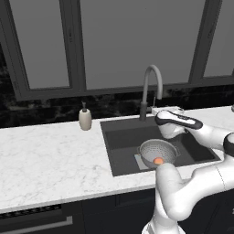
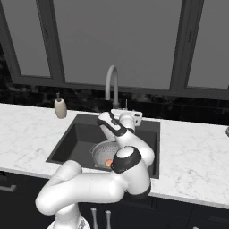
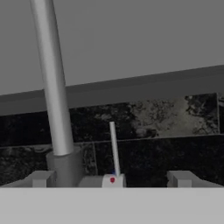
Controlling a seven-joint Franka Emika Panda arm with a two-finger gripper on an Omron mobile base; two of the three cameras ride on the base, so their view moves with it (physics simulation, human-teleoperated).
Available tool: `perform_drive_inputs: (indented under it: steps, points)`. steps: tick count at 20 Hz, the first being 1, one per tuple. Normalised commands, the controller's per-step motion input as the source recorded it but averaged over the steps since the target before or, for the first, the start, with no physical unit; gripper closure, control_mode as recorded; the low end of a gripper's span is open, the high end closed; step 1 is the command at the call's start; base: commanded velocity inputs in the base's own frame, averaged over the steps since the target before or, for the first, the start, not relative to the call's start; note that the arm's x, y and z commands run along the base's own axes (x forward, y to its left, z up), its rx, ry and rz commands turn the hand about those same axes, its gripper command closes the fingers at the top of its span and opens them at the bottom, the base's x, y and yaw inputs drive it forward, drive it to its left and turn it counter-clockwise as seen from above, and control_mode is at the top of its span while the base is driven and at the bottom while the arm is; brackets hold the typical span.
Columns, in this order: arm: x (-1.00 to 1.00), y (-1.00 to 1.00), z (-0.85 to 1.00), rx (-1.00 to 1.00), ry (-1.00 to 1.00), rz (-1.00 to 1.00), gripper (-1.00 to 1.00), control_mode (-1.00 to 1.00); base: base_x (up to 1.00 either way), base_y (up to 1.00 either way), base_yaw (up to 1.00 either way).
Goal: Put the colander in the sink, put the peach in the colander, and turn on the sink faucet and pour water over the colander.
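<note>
A beige soap dispenser (image 1: 85, 119) stands on the white marble counter (image 1: 50, 160) below dark-framed windows (image 1: 119, 41).

Tall grey gooseneck sink faucet (image 3: 51, 87): arched spout cut off by hand view's top edge. Round silvery perforated metal colander (image 2: 103, 151) partly behind white arm in right base view. Small orange-pink peach (image 1: 158, 161) too small for detail.

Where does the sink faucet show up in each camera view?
Left base view: sink faucet, upper centre-right, behind the sink.
Right base view, centre, above the gripper.
Hand view, its upright left, lever centre.
Shared landmark: the dark backsplash.
</note>
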Motion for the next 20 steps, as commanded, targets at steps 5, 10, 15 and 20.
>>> perform_drive_inputs:
  steps: [5,10,15,20]
  points:
    - [0.35,-0.13,-0.01,0.00,0.00,0.00,-1.00,-1.00,0.00,0.00,0.00]
    - [0.34,-0.03,0.00,0.00,0.00,0.00,-1.00,-1.00,0.00,0.00,0.00]
    - [0.23,0.00,0.00,0.00,0.00,0.00,-1.00,-1.00,0.00,0.00,0.00]
    - [0.27,0.00,0.00,0.00,0.00,0.00,-1.00,-1.00,0.00,0.00,0.00]
